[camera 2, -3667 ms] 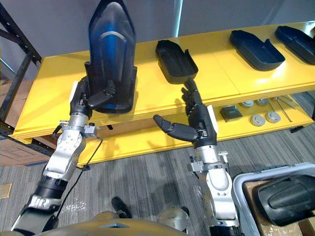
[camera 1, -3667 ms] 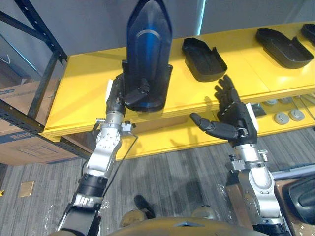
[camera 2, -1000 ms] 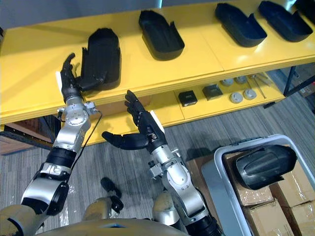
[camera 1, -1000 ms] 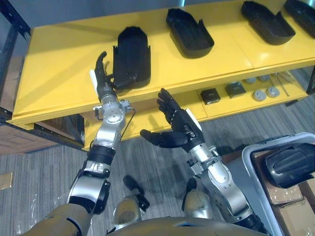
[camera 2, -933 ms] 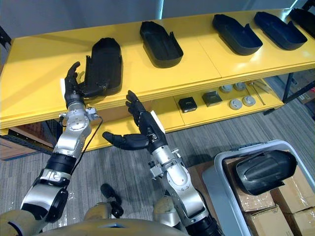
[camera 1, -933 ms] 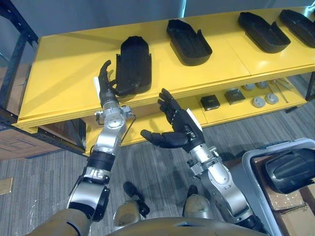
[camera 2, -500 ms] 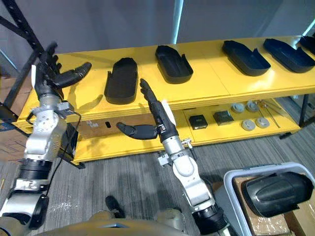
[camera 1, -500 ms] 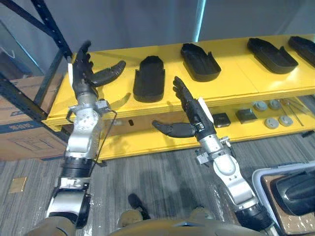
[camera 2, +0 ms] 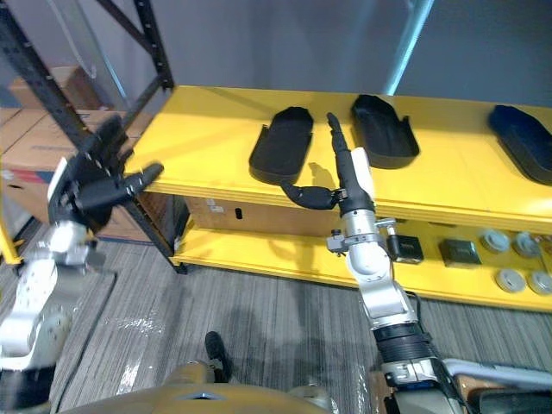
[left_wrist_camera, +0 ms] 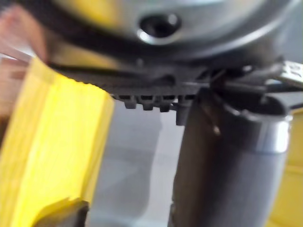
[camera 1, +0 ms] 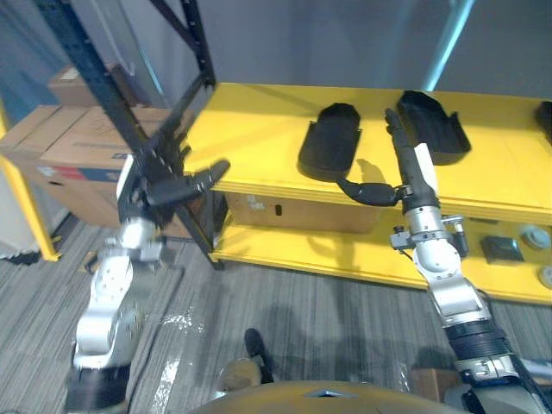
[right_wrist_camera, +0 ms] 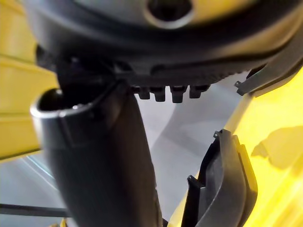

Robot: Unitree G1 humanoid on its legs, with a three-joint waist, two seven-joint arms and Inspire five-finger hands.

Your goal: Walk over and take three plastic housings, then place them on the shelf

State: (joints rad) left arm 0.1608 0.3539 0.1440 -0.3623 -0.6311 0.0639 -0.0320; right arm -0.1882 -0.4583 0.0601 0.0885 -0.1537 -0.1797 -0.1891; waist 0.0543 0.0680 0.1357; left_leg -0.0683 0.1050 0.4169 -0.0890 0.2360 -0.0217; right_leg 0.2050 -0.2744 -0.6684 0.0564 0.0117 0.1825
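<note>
On the top shelf (camera 1: 250, 129), left housing (camera 1: 330, 142) just beside middle housing (camera 1: 434, 123); third housing (camera 2: 526, 151) well off right. Underneath, on the lower shelf (camera 2: 276, 257), small parts (camera 2: 511, 280) toward the right. Cardboard boxes (camera 1: 65, 151) at left, behind rack upright (camera 1: 109, 90).

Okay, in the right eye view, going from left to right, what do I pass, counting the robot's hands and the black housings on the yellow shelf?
left hand, open → first black housing → right hand, open → second black housing → third black housing, at the view's right edge.
</note>
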